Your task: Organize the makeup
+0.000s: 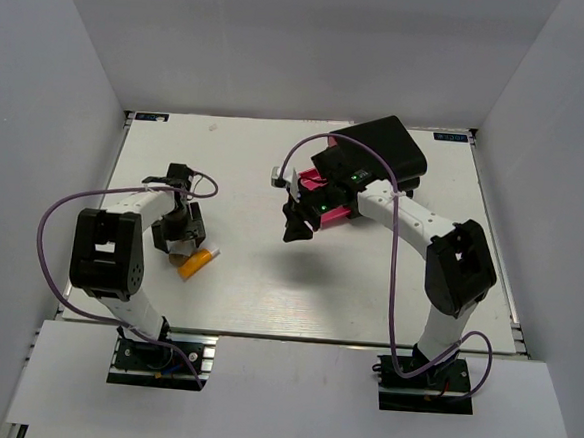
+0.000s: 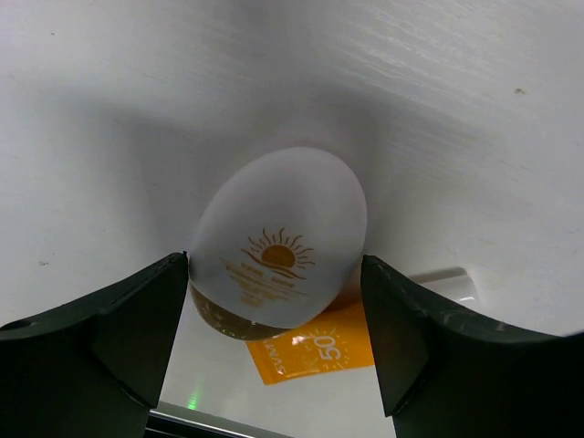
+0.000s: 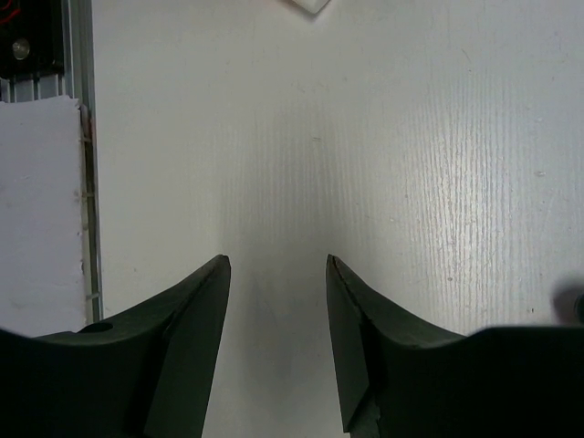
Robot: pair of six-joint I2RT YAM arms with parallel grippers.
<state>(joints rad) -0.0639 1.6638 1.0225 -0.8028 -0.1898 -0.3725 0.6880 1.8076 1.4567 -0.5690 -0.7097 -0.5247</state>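
An orange tube with a white cap lies on the white table at the near left. My left gripper hangs over a rounded white object beside it. In the left wrist view the rounded white object, printed with a sun, sits between the two spread black fingers, and the orange tube lies beside it. The left gripper is open and the tube rests on the table. My right gripper hovers mid-table in front of the box. It stands open over bare table with nothing between its fingers.
A black box with pink drawers stands at the back right, just behind the right gripper. The right wrist view shows the table's edge rail on its left and a white corner of something at the top.
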